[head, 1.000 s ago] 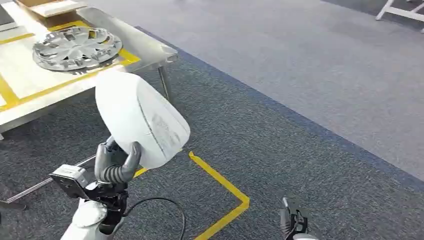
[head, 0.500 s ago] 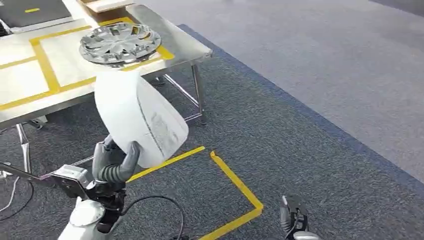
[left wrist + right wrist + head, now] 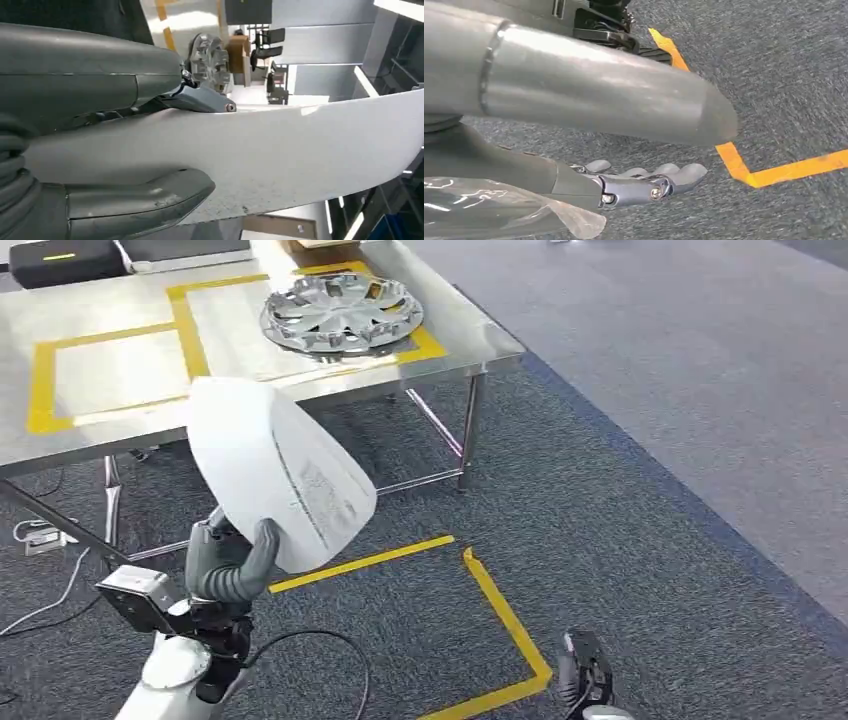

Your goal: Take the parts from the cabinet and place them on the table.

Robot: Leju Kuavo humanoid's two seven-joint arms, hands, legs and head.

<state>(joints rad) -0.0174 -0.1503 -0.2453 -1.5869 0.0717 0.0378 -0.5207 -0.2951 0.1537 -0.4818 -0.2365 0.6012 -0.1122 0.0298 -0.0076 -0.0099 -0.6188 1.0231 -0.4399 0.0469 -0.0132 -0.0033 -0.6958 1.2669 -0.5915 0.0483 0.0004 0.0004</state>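
My left hand (image 3: 228, 565) grips a large white curved part (image 3: 275, 472) by its lower edge and holds it upright in front of me, over the floor short of the table. The left wrist view has the thumb (image 3: 145, 197) under the white part (image 3: 300, 150) and the fingers (image 3: 200, 100) over it. A silver hubcap (image 3: 340, 312) lies on the steel table (image 3: 120, 430), inside a yellow-taped rectangle at its right end. My right hand (image 3: 624, 182) hangs low at my side with its fingers stretched out and nothing in them; its dark tip (image 3: 585, 670) sits at the lower edge of the head view.
Yellow tape (image 3: 505, 625) marks a corner on the dark carpet before the table. A second yellow-taped rectangle (image 3: 110, 370) on the table lies left of the hubcap. A black case (image 3: 65, 260) sits at the table's far left. Cables (image 3: 40, 540) trail under the table.
The whole view has swung toward the table, which now lies more centred and closer. The white part stays in my left hand; the right hand still hangs.
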